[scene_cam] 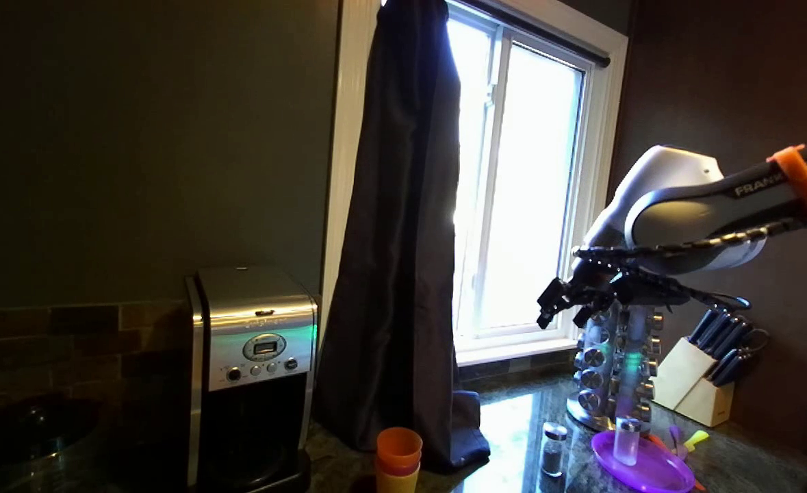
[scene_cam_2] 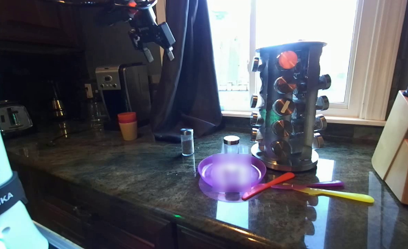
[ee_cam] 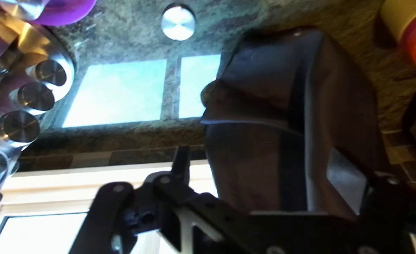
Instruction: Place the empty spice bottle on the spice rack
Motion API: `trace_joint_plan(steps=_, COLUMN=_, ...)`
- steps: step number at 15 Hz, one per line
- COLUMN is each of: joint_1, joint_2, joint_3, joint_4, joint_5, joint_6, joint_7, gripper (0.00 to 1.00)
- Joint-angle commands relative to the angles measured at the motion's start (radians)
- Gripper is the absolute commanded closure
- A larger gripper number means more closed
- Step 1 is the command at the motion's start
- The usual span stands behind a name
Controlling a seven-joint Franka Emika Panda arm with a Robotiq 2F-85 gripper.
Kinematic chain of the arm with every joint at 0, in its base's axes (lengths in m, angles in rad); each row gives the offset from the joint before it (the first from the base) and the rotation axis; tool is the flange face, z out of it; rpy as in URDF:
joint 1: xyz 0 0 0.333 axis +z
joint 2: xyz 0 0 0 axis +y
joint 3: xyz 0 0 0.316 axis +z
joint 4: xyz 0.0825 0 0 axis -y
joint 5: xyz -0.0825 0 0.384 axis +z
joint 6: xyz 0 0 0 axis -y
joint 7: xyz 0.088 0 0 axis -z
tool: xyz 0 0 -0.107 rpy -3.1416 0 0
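A clear empty spice bottle with a silver lid stands on the purple plate in both exterior views [scene_cam: 626,445] [scene_cam_2: 231,141]; a blurred patch hides its lower part in one. Its lid shows at the wrist view's top left corner [ee_cam: 26,7]. The spice rack, a tall stand of glass jars with metal lids, stands by the window in both exterior views [scene_cam: 591,380] [scene_cam_2: 281,128] and at left in the wrist view [ee_cam: 35,97]. My gripper [scene_cam: 562,319] [scene_cam_2: 159,56] [ee_cam: 264,167] is open and empty, high above the counter, in front of the dark curtain.
A filled spice bottle [scene_cam: 552,452] [scene_cam_2: 187,143] [ee_cam: 178,23] stands on the counter beside the purple plate [scene_cam: 656,472] [scene_cam_2: 205,167] [ee_cam: 66,12]. Coloured plastic knives [scene_cam_2: 342,195], a knife block [scene_cam: 694,383], stacked cups [scene_cam_2: 127,128], the curtain [scene_cam: 403,239] and a coffee maker [scene_cam: 256,342] are around.
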Motion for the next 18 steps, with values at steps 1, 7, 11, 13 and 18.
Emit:
trace_joint_plan(steps=1, joint_1=-0.111, joint_2=0.118, joint_3=0.025, joint_4=-0.011, joint_5=-0.114, joint_6=0.19, joint_7=0.03, gripper=0.0)
trace_joint_plan(steps=7, joint_1=-0.278, joint_2=0.223, joint_3=0.055, joint_4=-0.005, joint_5=-0.243, joint_6=0.222, joint_7=0.07, gripper=0.0)
trace_joint_plan(steps=11, joint_1=-0.343, joint_2=0.291, joint_3=0.064, joint_4=-0.002, joint_5=-0.337, joint_6=0.234, joint_7=0.087, gripper=0.0)
trace_joint_plan(steps=13, joint_1=-0.344, joint_2=0.331, joint_3=0.036, joint_4=0.007, joint_5=-0.353, joint_6=0.233, joint_7=0.074, gripper=0.0)
trace_joint_plan(steps=18, joint_1=-0.339, joint_2=0.414, joint_3=-0.04, joint_4=0.026, joint_5=-0.357, joint_6=0.232, joint_7=0.051, gripper=0.0)
